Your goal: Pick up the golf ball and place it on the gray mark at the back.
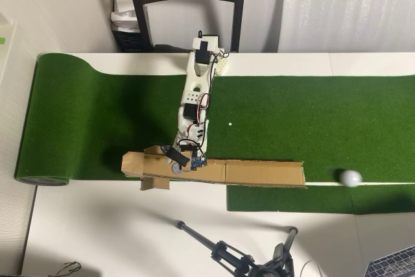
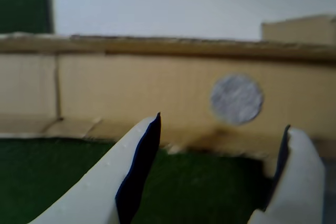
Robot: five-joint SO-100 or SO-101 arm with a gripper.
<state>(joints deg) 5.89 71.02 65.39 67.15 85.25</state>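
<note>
Arm point(image 1: 194, 95) stretched forward across the green turf point(image 1: 292, 115), pincer point(image 2: 218, 129) apart and empty, aimed at the cardboard wall point(image 2: 131, 85) with the gray mark point(image 2: 237, 99) just beyond the fingertips. Mark half hidden overhead. Golf ball point(image 1: 351, 178) well apart, at the turf's right edge in the overhead view.

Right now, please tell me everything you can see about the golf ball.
The golf ball is a small white sphere, shown only in the overhead view and slightly blurred, so dimples or print cannot be made out. It lies on the green turf mat near the picture's right edge, just past the open end of the cardboard channel. Nothing grips it; the gripper is far away, over the cardboard.
</note>
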